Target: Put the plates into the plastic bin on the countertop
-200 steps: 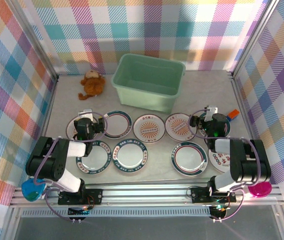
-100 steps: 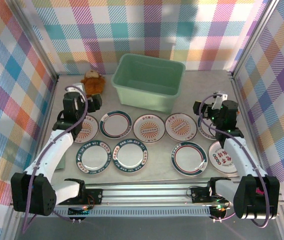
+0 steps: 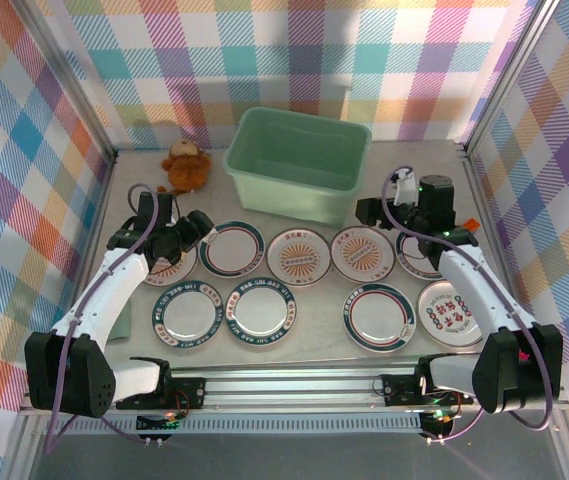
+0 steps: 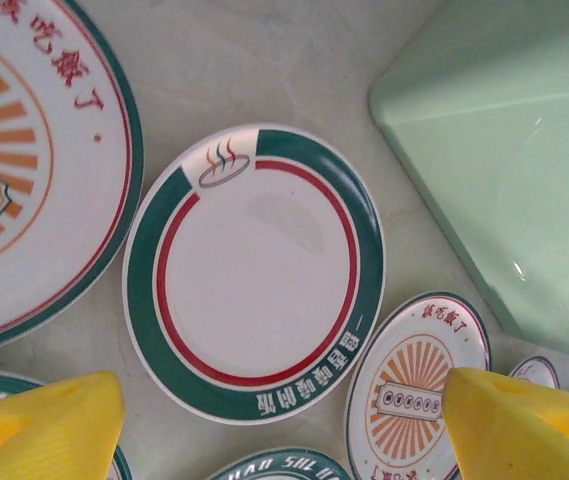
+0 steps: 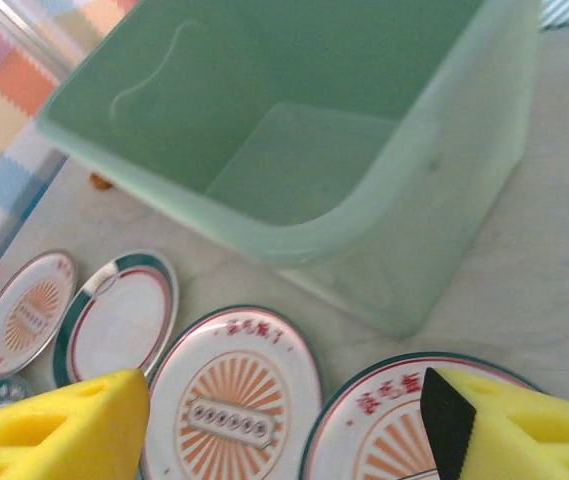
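Observation:
The pale green plastic bin (image 3: 299, 165) stands empty at the back of the grey countertop (image 3: 314, 345). Several plates lie flat in two rows in front of it. My left gripper (image 3: 196, 228) hangs open above the gap between a sunburst plate (image 3: 169, 262) and a teal-red banded plate (image 3: 234, 247). In the left wrist view that banded plate (image 4: 254, 270) lies beyond the open gripper (image 4: 284, 430). My right gripper (image 3: 369, 212) is open by the bin's front right corner, above a sunburst plate (image 3: 362, 253). In the right wrist view the gripper (image 5: 289, 430) faces the bin (image 5: 294, 130) over two sunburst plates (image 5: 232, 400).
A brown stuffed toy (image 3: 184, 165) lies left of the bin. A small orange object (image 3: 467, 228) sits by the right wall. Plaid walls and aluminium rails close in the counter. A front rail (image 3: 294, 380) runs by the arm bases.
Both arms have risen higher over the back row. The left gripper swung right toward the banded plate; the right gripper moved left toward the bin.

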